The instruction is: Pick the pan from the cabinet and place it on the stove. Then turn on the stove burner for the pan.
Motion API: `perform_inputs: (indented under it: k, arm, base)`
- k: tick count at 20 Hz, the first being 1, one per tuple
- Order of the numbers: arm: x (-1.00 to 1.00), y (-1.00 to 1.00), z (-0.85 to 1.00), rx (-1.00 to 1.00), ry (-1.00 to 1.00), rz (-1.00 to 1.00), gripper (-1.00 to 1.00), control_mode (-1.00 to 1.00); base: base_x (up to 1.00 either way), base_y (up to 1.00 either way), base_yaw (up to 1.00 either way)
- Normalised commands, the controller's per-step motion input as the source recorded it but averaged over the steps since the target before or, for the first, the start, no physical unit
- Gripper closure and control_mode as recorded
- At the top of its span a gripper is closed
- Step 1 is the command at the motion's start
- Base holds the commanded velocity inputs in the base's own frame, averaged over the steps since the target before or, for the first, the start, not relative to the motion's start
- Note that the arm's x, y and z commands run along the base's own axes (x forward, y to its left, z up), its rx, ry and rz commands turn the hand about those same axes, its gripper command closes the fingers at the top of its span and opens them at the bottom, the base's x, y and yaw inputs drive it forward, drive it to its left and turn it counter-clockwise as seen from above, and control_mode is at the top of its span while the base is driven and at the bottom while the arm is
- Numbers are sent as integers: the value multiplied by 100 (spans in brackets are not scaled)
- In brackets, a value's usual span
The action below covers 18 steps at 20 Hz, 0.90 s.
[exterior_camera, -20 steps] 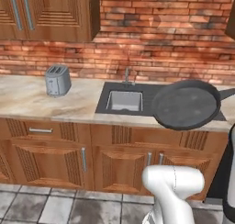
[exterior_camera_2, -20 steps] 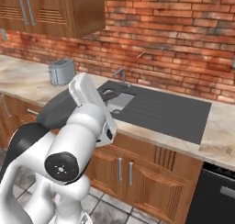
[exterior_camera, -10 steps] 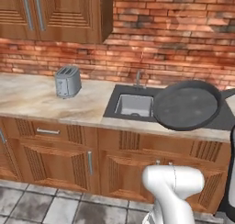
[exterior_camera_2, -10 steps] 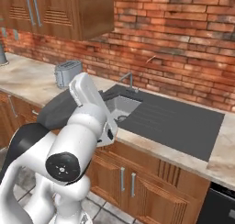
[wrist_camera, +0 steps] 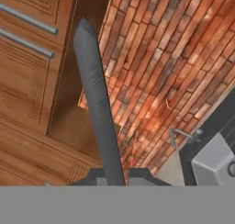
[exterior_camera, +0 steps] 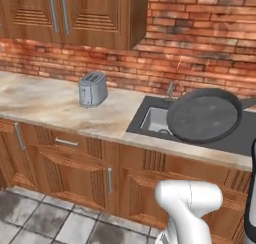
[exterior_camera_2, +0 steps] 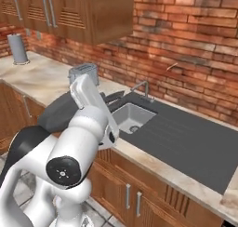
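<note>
The round, shallow, dark grey frying pan (exterior_camera: 204,115) is held aloft by its long straight handle (wrist_camera: 97,103), over the near edge of the dark sink (exterior_camera: 161,120). The two-finger gripper (wrist_camera: 114,177) is clamped on that handle. The pan is tilted, and probably kept high so the counter is cleared on the way to the stove.

Left base view from behind-left, looking down over the counter (exterior_camera: 60,105) and sink (exterior_camera: 157,120), right base view from behind-right sharing that sink (exterior_camera_2: 132,116), hand view close, tilted toward the cabinet (wrist_camera: 27,76).
</note>
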Motion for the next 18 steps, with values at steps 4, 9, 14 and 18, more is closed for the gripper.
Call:
perform_inputs:
  k: [4, 9, 14, 18]
  arm:
    - [0, 0, 0, 0, 0, 0, 100, 100]
    - [0, 0, 0, 0, 0, 0, 100, 100]
    - [0, 0, 0, 0, 0, 0, 100, 100]
    - [0, 0, 0, 0, 0, 0, 100, 100]
  base:
    - [-16, -1, 47]
    - [-11, 3, 54]
    - [-10, 0, 57]
    - [-8, 0, 59]
